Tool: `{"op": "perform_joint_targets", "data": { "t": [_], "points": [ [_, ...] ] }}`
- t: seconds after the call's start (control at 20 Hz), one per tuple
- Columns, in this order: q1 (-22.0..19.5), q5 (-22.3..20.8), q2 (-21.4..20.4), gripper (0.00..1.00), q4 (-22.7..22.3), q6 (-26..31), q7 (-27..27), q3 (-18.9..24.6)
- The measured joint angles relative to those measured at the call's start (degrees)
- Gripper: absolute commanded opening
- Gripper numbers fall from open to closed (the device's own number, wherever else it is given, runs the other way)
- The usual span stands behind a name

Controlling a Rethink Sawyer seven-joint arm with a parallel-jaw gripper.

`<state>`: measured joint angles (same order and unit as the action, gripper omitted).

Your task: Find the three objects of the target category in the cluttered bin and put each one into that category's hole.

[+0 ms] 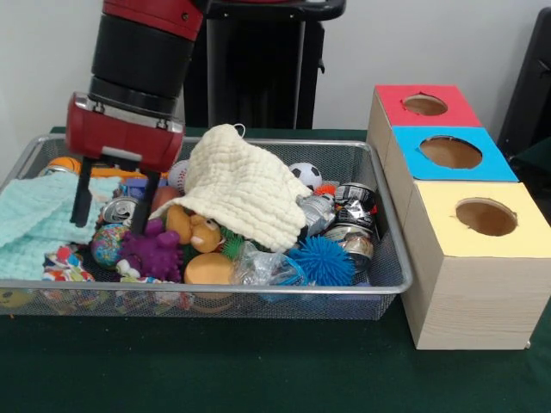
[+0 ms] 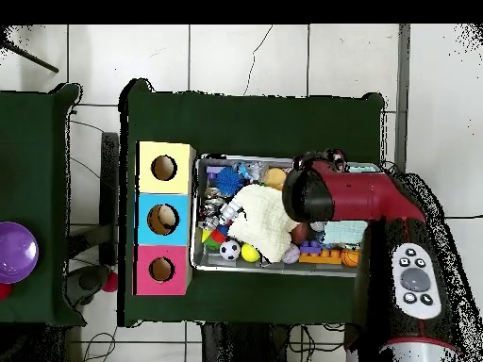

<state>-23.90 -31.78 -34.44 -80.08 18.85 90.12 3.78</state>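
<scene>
The wire mesh bin (image 1: 207,288) is full of toys and cloths; it also shows in the overhead view (image 2: 200,219). My gripper (image 1: 108,225) hangs over the bin's left part, open and empty, its black fingers (image 1: 82,196) reaching down beside a purple spiky toy (image 1: 155,251). A multicolour patterned fabric scrap (image 1: 65,265) lies at the bin's front left corner, just below and in front of the gripper. Other scraps are hidden or cannot be told apart. The yellow-topped box's hole (image 1: 486,217) is right of the bin and shows in the overhead view (image 2: 164,168). From overhead the arm (image 2: 311,193) hides the gripper.
A big cream waffle cloth (image 1: 245,185) covers the bin's middle. A mint-green cloth (image 1: 34,219) lies at the left. A blue spiky ball (image 1: 325,260), cans (image 1: 353,215) and a small soccer ball (image 1: 304,175) fill the right. The blue-topped box (image 1: 450,152) and the red-topped box (image 1: 424,105) stand behind the yellow one.
</scene>
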Motion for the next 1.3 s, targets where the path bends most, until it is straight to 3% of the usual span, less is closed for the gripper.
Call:
{"op": "perform_joint_targets", "data": {
  "t": [0.55,0.8,1.3],
  "points": [
    [10.4,-3.3,5.9,1.00,5.7,0.0,0.0,-6.1],
    [15.0,-3.5,9.2,1.00,8.4,0.0,0.0,-11.4],
    [19.3,-5.9,13.6,1.00,12.9,0.0,0.0,-20.2]
  ]
}}
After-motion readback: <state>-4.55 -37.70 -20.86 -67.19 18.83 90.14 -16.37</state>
